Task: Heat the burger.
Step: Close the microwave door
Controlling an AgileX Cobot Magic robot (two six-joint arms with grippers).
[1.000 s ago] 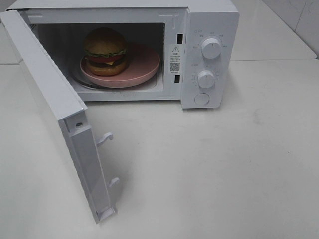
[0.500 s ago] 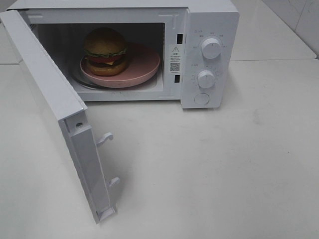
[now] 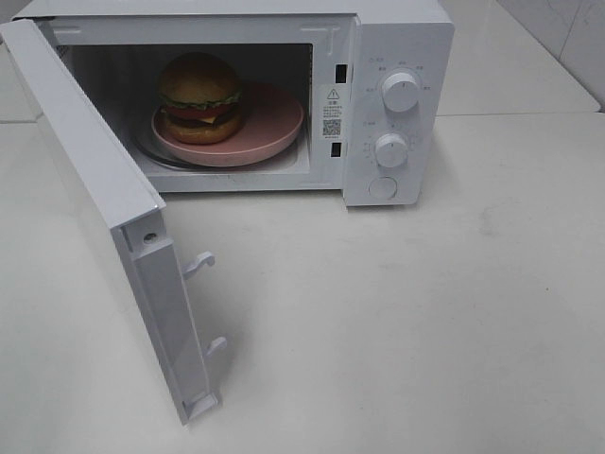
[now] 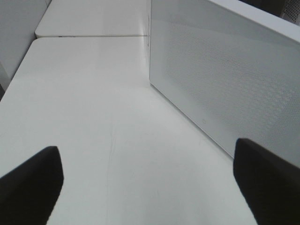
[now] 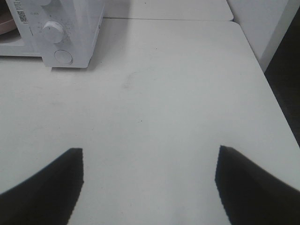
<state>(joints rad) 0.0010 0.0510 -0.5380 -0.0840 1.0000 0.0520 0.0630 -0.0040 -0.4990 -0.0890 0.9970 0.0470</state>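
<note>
Nothing has shifted since the earlier frames; I record no change in the high view. The left gripper (image 4: 147,187) stands spread wide, with nothing between its dark fingers (image 4: 29,183), above bare table (image 4: 89,103). The open microwave door (image 4: 225,79) stands near it, ahead and toward the right arm's side. The right gripper (image 5: 149,187) is likewise spread wide and empty over the table. The microwave (image 5: 70,33) sits well ahead of it, toward the left arm's side, control knobs (image 5: 52,31) facing it. The burger (image 3: 198,97) stands upright on the pink plate (image 3: 274,123) inside the microwave cavity, well apart from both grippers. Neither gripper appears in the high view.
</note>
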